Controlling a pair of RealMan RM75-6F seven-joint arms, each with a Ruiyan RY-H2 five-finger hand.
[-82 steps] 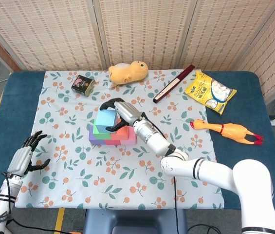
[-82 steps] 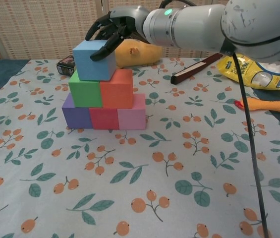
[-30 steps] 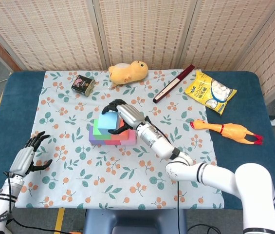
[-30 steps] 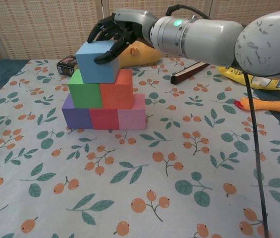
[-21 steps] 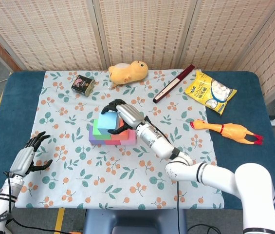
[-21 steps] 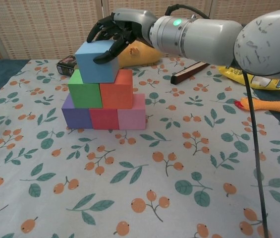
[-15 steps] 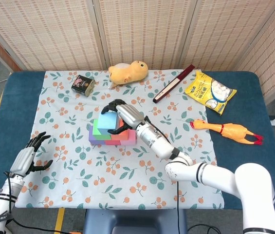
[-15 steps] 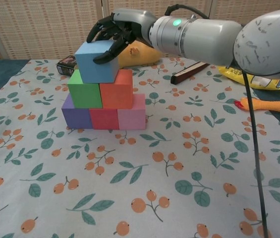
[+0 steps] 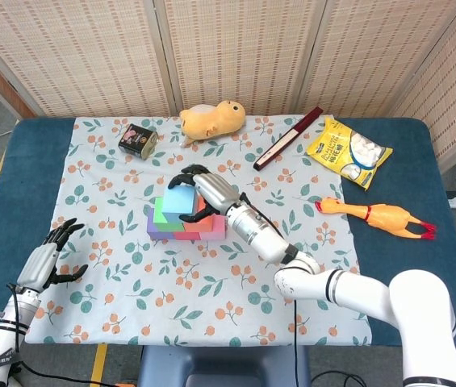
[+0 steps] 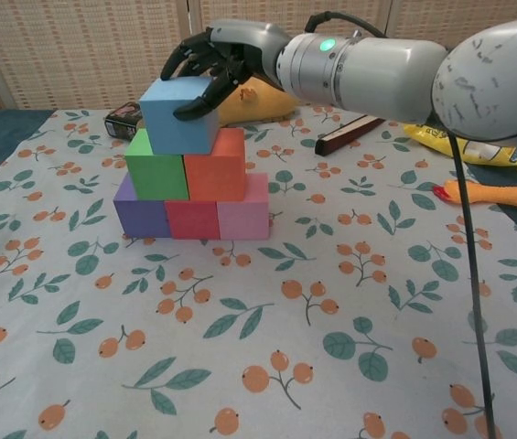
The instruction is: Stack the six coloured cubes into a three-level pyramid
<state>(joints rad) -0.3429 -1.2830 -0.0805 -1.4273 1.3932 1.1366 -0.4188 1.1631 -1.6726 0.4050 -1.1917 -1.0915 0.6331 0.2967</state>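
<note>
Head view: the right hand has its fingers wrapped over the blue cube topping the cube stack near the middle of the counter, while the left hand sits near the counter's front left corner, fingers spread and holding nothing. Chest view: the right hand grips the blue cube from the right; it rests on the green cube and orange cube, above the purple cube, red cube and pink cube.
</note>
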